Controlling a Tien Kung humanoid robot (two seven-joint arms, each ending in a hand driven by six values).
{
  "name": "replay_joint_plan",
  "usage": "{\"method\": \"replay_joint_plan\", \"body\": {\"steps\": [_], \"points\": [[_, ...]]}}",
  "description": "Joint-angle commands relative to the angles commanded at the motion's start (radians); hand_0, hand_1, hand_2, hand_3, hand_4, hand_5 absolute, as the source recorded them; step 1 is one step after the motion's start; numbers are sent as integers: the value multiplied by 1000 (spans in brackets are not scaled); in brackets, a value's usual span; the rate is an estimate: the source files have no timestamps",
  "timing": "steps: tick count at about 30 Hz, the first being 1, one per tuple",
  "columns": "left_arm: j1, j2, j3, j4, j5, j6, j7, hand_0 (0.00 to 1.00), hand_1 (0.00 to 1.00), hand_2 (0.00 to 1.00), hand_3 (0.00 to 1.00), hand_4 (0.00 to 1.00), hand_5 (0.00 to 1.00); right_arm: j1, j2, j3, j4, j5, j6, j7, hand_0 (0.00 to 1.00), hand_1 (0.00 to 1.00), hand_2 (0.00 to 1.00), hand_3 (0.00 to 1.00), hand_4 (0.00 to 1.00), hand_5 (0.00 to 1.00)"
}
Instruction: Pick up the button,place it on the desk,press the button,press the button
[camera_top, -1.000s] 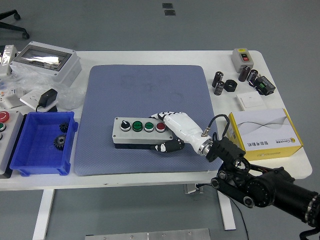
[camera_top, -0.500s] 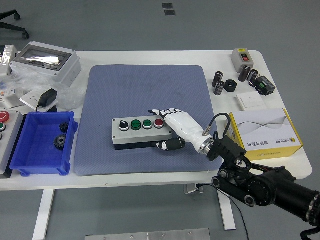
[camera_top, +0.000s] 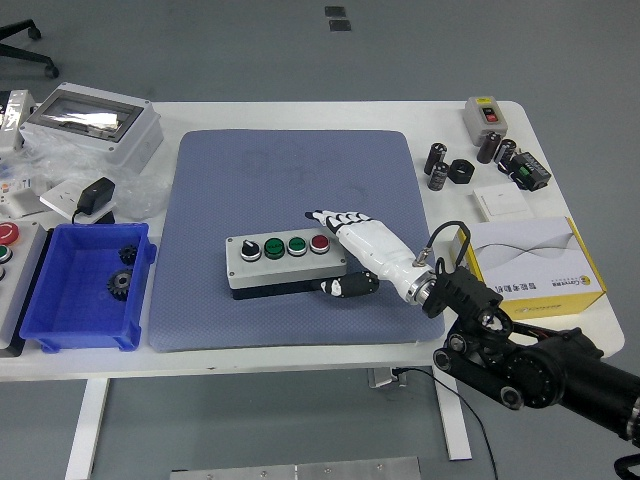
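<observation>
Taking the button box (camera_top: 285, 262) as the landmark: well to its left sits a blue bin (camera_top: 85, 290) holding dark gears, at the left part of the tabletop (camera_top: 300, 112). The box itself lies on the blue-grey mat (camera_top: 290, 180), below the mat's middle, its long axis running left to right. Along its top stand 4 controls in a row: a black selector, 2 green buttons, then a red button (camera_top: 320, 241) at the right end.

Immediately right of the box is the right hand (camera_top: 355, 250), white-shelled with dark fingers. Its fingers are extended behind the box's right end and its thumb lies along the front, so it looks to be loosely bracketing that end; I cannot tell whether it actually grips. The red button lies just in front of the fingertips, the nearest control, so pressing looks like a short move toward the front and down. Further right sits a yellow and white carton (camera_top: 530, 258).

The left hand is out of view.
</observation>
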Motion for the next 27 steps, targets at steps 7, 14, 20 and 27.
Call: {"method": "replay_joint_plan", "body": {"steps": [7, 14, 20, 27], "points": [[0, 2, 0, 1, 3, -2, -1, 631, 506, 490, 592, 199, 2, 17, -35, -18, 34, 23, 21, -2, 956, 958, 982, 998, 856, 308], [-6, 10, -3, 2, 12, -6, -3, 619, 502, 487, 594, 169, 2, 55, -73, -69, 57, 116, 67, 17, 955, 959, 987, 998, 881, 323], [-11, 17, -8, 3, 22, -9, -4, 616, 501, 485, 594, 162, 2, 85, -112, -100, 88, 185, 119, 27, 956, 957, 990, 998, 893, 335], [-12, 21, -10, 4, 25, -9, -5, 611, 499, 485, 595, 149, 2, 103, -163, -128, 129, 229, 156, 16, 960, 957, 993, 998, 901, 359]]}}
